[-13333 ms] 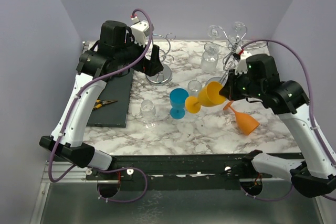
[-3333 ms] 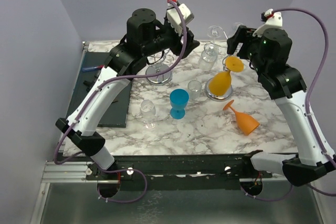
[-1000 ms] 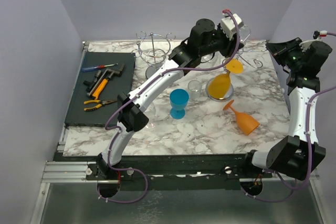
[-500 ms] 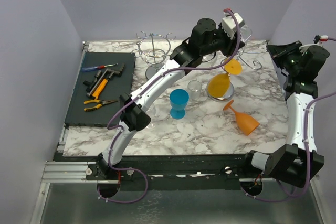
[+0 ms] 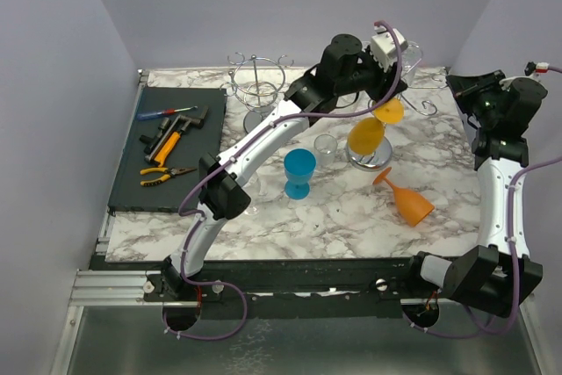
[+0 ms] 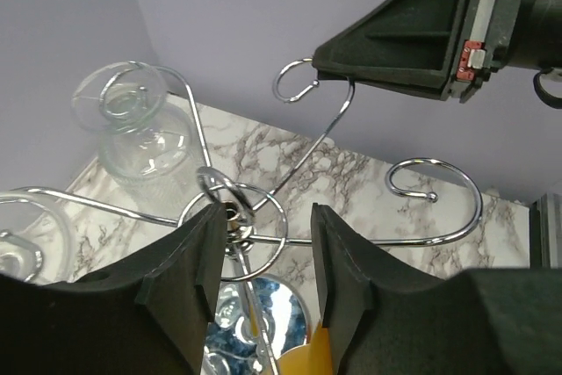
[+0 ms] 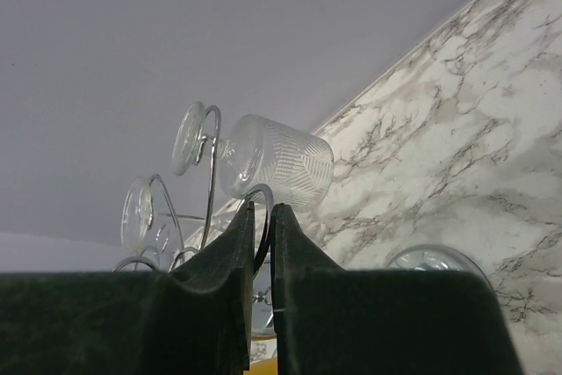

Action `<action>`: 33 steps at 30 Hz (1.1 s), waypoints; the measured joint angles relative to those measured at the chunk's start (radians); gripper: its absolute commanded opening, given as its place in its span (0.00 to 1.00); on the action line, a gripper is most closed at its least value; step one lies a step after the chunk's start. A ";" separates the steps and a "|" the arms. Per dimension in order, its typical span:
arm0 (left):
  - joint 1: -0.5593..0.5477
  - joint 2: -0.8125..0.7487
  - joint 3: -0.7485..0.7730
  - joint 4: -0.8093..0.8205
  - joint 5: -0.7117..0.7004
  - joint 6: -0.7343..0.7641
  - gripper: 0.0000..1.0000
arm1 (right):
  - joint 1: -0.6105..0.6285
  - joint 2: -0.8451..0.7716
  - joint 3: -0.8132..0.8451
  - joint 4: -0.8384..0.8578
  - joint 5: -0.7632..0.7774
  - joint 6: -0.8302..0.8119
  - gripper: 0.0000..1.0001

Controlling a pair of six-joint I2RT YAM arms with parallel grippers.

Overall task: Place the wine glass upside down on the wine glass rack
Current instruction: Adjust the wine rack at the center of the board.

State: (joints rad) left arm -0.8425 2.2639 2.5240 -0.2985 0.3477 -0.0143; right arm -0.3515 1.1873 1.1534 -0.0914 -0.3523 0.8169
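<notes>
a tool mat (image 5: 167, 142) and a second wire stand (image 5: 256, 85) sit left, a blue goblet (image 5: 299, 171) mid-table. the yellow wine glass (image 5: 364, 136) hangs tilted, bowl down, on the wine glass rack (image 6: 230, 211), whose hub sits between the left gripper's (image 6: 263, 252) half-spread fingers, a clear glass (image 6: 132, 133) beside. rightmost, the right gripper (image 7: 261, 234) is pinched nearly closed, holding the end of one of the rack's wire arms.

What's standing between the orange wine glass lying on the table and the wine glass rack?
The yellow wine glass hangs upside down on the near side of the wine glass rack, just beyond the orange wine glass. The left claw hovers over the rack's hub.
</notes>
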 measured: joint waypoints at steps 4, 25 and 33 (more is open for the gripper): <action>-0.022 -0.001 -0.004 -0.019 -0.004 0.007 0.42 | 0.015 0.000 0.000 0.004 0.019 0.002 0.01; -0.024 -0.001 0.016 -0.059 -0.085 0.113 0.00 | 0.080 -0.119 -0.088 0.010 0.192 -0.005 0.07; -0.030 -0.001 0.017 -0.068 -0.084 0.152 0.00 | 0.081 -0.209 -0.151 -0.003 0.211 -0.002 0.15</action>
State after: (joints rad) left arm -0.8726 2.2631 2.5412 -0.3660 0.2634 0.1375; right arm -0.2707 0.9779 1.0019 -0.0948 -0.1410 0.8150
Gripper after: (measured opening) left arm 0.094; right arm 0.129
